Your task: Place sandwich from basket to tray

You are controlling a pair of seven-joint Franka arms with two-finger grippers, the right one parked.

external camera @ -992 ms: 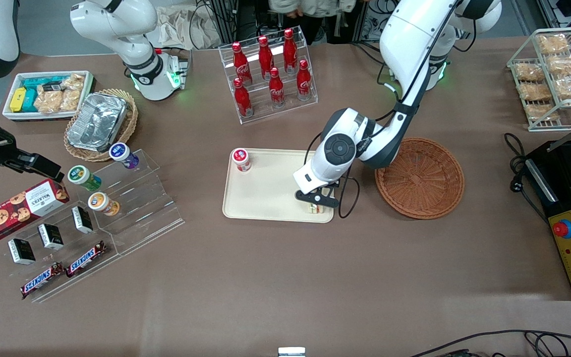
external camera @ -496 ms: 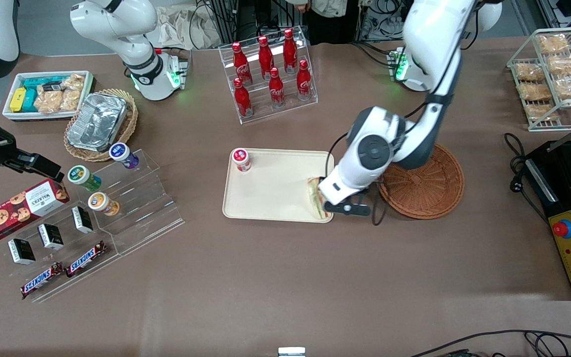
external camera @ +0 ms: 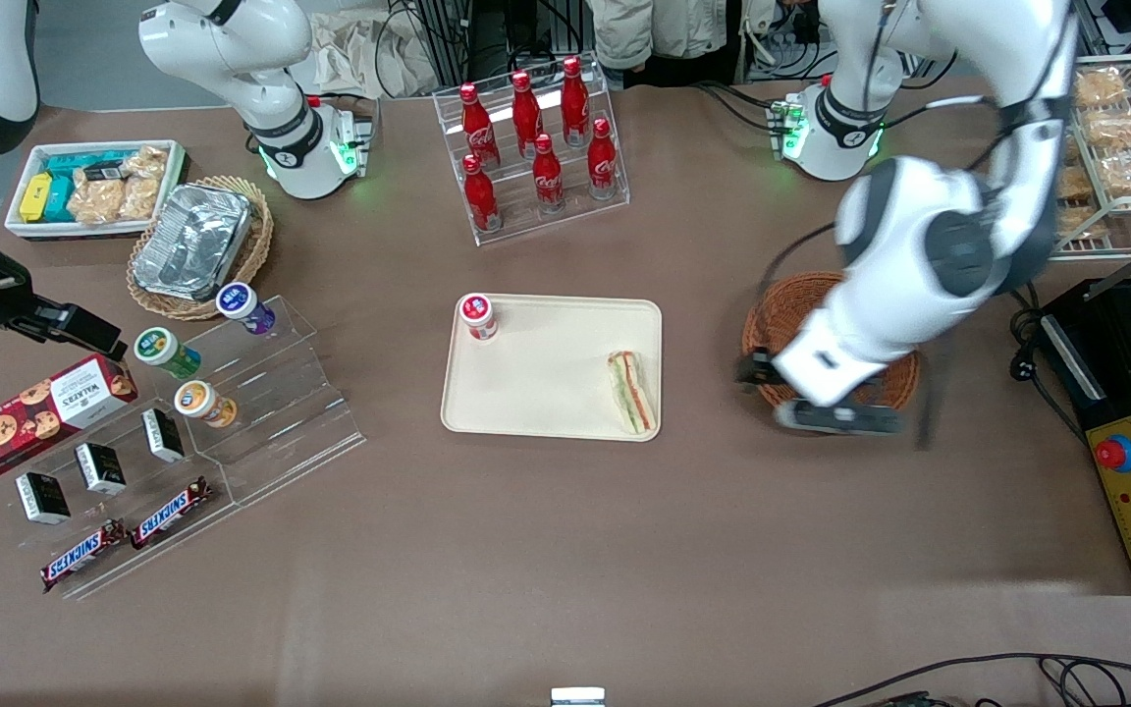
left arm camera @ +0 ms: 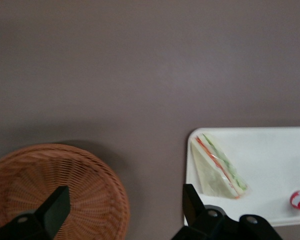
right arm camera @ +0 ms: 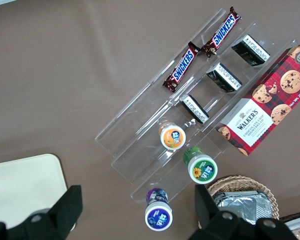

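Cream tray [external camera: 536, 378] under sandwich [external camera: 631, 392]; jaws spread, gripper [external camera: 789, 393] above basket [external camera: 772, 319].

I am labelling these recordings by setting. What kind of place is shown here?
Probably a robot lab staged as a snack shop counter: cola bottles on an acrylic rack, bagged pastries on a wire shelf. The open tool hangs over the basket, sandwich on the tray.

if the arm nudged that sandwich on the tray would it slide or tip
The sandwich lies flat on the tray, so it would probably slide, not tip. Its clear wrap on smooth plastic likely slips easily. It looks soft, so squeezing may dent it. The gripper hangs open above the basket, apart from it.
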